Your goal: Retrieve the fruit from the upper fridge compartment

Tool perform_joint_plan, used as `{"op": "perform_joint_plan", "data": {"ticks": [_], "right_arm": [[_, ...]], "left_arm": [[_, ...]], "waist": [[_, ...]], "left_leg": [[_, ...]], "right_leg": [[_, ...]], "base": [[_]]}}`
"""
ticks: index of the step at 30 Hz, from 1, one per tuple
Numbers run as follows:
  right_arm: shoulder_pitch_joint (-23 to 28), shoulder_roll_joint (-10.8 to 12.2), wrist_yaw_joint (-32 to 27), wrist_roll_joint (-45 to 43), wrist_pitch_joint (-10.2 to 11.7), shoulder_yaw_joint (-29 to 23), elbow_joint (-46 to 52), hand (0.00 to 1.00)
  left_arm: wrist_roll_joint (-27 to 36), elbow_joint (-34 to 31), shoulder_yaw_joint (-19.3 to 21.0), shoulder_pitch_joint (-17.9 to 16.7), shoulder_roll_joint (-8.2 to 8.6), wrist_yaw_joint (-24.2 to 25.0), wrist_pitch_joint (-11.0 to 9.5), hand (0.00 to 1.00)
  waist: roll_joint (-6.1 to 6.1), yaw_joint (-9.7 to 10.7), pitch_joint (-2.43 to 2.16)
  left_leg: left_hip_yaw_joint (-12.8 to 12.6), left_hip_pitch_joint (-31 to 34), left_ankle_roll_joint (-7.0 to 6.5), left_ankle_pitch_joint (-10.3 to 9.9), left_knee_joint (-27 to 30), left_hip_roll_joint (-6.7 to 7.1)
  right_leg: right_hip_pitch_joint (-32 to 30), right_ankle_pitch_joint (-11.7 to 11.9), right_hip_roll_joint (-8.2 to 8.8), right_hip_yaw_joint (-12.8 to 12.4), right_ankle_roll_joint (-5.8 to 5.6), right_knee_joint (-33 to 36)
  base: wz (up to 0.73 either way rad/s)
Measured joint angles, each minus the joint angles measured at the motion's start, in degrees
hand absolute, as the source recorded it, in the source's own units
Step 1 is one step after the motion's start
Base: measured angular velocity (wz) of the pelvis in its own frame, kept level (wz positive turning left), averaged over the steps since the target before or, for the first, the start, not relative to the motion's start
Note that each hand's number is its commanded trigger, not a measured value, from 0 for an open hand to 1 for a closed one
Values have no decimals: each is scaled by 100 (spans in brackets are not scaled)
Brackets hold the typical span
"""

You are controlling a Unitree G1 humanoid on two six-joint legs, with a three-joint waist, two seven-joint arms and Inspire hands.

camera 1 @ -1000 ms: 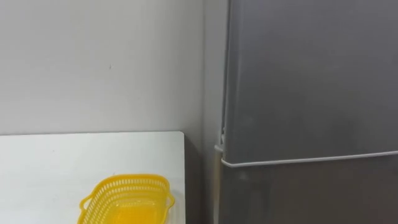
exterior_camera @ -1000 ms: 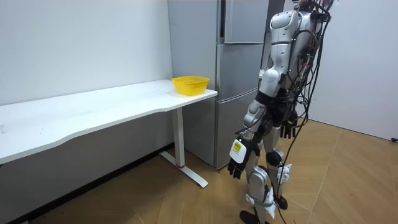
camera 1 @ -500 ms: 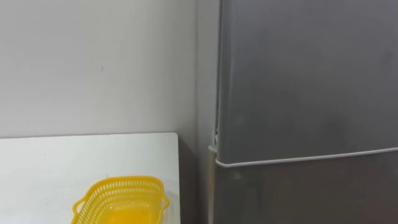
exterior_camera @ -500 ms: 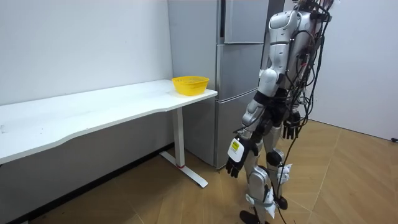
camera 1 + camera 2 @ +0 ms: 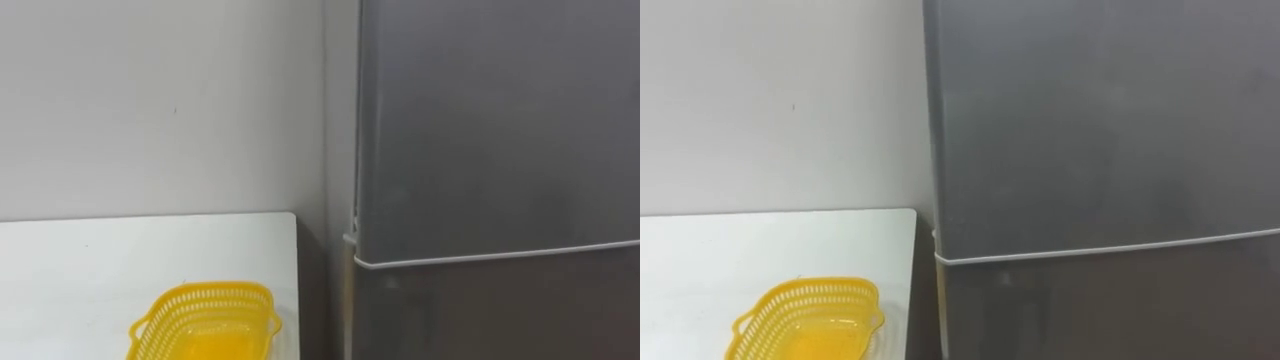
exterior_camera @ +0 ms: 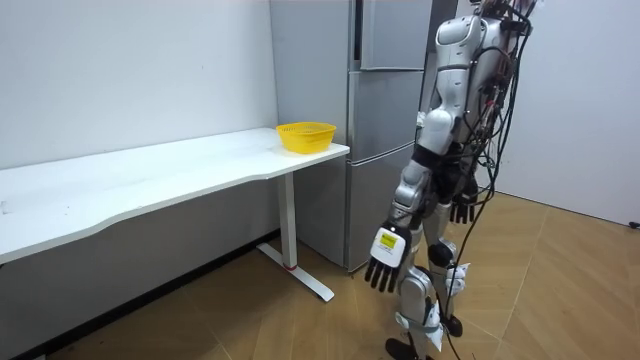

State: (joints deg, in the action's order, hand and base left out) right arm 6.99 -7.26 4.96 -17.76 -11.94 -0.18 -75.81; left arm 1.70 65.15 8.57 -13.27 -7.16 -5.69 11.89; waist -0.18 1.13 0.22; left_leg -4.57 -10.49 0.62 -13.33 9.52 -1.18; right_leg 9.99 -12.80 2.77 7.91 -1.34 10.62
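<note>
Work had hardly begun, I think. On the fridge (image 6: pixel 372 110) the upper door (image 5: pixel 500 130) was shut tight, so the thing to fetch was hidden behind it and I could not see it. The robot stood close in front of the fridge, by the end of the white table (image 5: pixel 100 260). Its left hand (image 6: pixel 385 262) hung low by its leg, fingers spread straight, holding nothing. Its right hand (image 6: pixel 461 211) hung by its hip, fingers loose, empty too. A yellow basket (image 5: pixel 205 322) sat on the table near the fridge. Left to do: lift a hand, pull the door open, take the thing out.
</note>
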Motion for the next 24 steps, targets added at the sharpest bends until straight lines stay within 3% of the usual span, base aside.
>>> {"op": "perform_joint_plan", "data": {"ticks": [8, 14, 17, 21, 24], "right_arm": [[-55, -2, -194, 122, -12, -163, -69, 0], [117, -4, -188, 127, -6, -173, 77, 0], [126, -12, -183, 124, 8, -173, 80, 0], [80, -12, -203, 118, 23, -175, 92, 0], [89, -27, -283, 111, 64, -176, 103, 0]], "left_arm": [[3109, -239, 959, 24, 7, -908, -281, 0], [4859, -776, 977, 34, 4, -1178, -517, 0], [5410, -1137, 976, 106, 5, -1346, -738, 0], [5497, -1676, 1120, 220, 14, -1806, -825, 0], [5578, -2332, 1267, 248, 13, -2307, -1015, 0]], "waist": [[10, -16, -2], [32, -70, -6], [39, -156, -16], [47, -183, -55], [3, -251, -43]], "left_leg": [[-22, -22, 0, 1, 18, 3], [-35, -12, 0, 1, -4, -5], [-41, 20, 0, 1, -5, -5], [-49, 24, 1, 2, -2, -6], [-76, -9, 0, 2, -2, -4]], "right_leg": [[-2, 0, 4, -11, 0, 6], [-26, 0, 1, -12, 1, 3], [-88, 3, 2, -11, 3, 25], [-106, 7, 1, -25, 6, 79], [-104, 7, 2, -57, 6, 95]], "base": [[-1], [-1], [-1], [0], [-5]]}}
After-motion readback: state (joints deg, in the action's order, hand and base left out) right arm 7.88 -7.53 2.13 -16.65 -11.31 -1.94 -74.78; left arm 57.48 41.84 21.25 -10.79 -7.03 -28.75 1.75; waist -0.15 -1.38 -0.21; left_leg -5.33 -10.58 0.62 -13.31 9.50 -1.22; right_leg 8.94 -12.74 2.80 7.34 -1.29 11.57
